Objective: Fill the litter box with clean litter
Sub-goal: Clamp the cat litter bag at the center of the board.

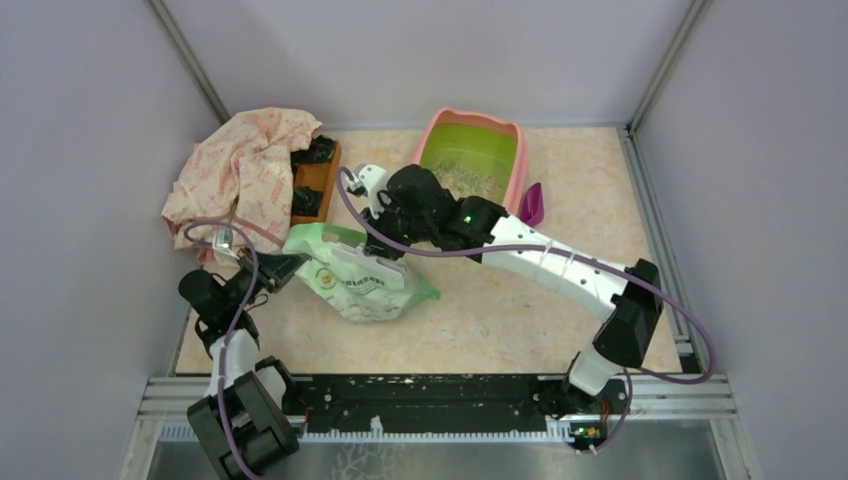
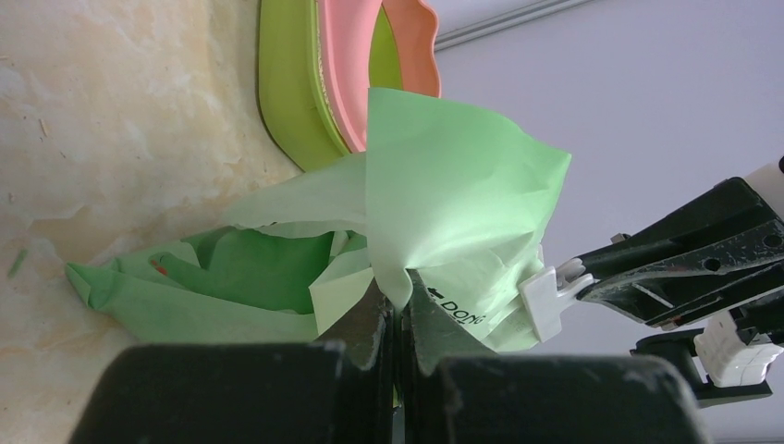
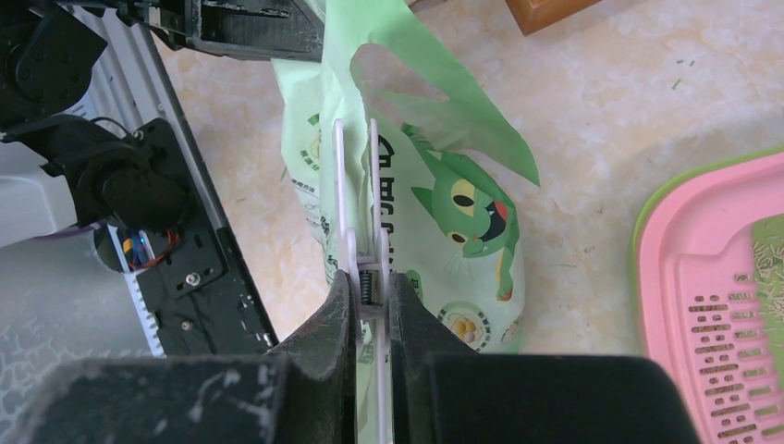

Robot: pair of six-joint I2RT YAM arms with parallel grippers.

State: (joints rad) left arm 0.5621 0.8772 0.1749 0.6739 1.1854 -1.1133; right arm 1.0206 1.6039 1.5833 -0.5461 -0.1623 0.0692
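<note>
The litter box (image 1: pixel 432 135), pink-rimmed with a lime-green inside, stands at the back centre, and a thin scatter of pale litter (image 1: pixel 462 176) lies in it. A light green printed bag (image 1: pixel 362 280) lies in front of it. My left gripper (image 1: pixel 278 268) is shut on the bag's left top corner, and the fold is pinched between its jaws (image 2: pixel 398 301). My right gripper (image 1: pixel 383 238) is shut on a white clip (image 3: pixel 356 194) that is clamped on the bag (image 3: pixel 453 213). The litter box rim (image 3: pixel 684 277) shows at the right of the right wrist view.
A magenta scoop (image 1: pixel 533 205) leans at the litter box's right side. A patterned cloth (image 1: pixel 240 170) drapes over a wooden box (image 1: pixel 316 180) at the back left. Grey walls close the table on three sides.
</note>
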